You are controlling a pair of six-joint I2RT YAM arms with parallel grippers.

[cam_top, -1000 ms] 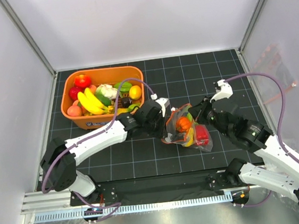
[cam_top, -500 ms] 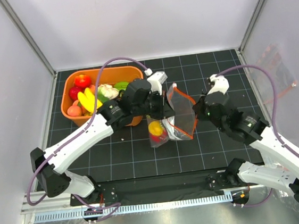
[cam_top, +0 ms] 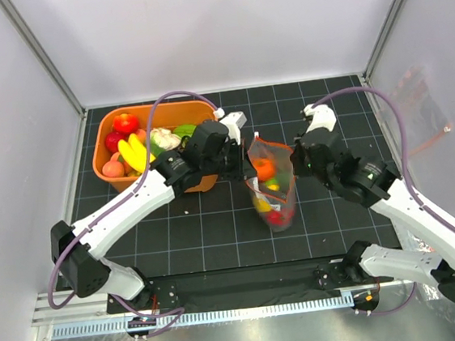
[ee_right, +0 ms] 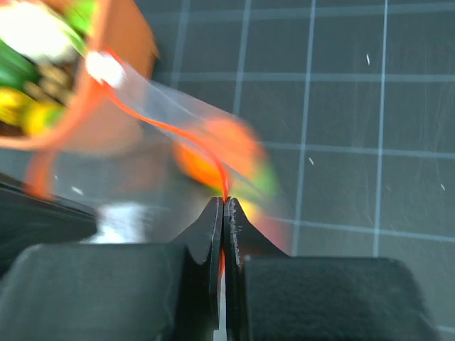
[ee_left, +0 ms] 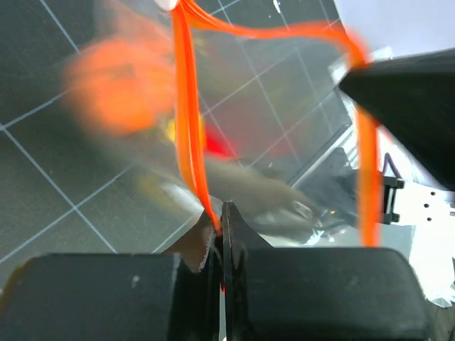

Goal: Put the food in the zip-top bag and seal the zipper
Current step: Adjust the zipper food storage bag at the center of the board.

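Pinching one side of the open mouth, the left gripper (ee_left: 222, 217) has hoisted the zip-top bag (cam_top: 276, 202) upright, the food (cam_top: 265, 169) sunk low inside, with the right gripper (ee_right: 223, 207) clamped on the other side, so sealing seems next.

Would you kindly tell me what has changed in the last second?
The left arm rose, lifting the zip-top bag: it lay slumped, now it hangs upright between the left gripper and right gripper, both shut on its mouth throughout. The food inside shifted downward. The orange tub stayed put.
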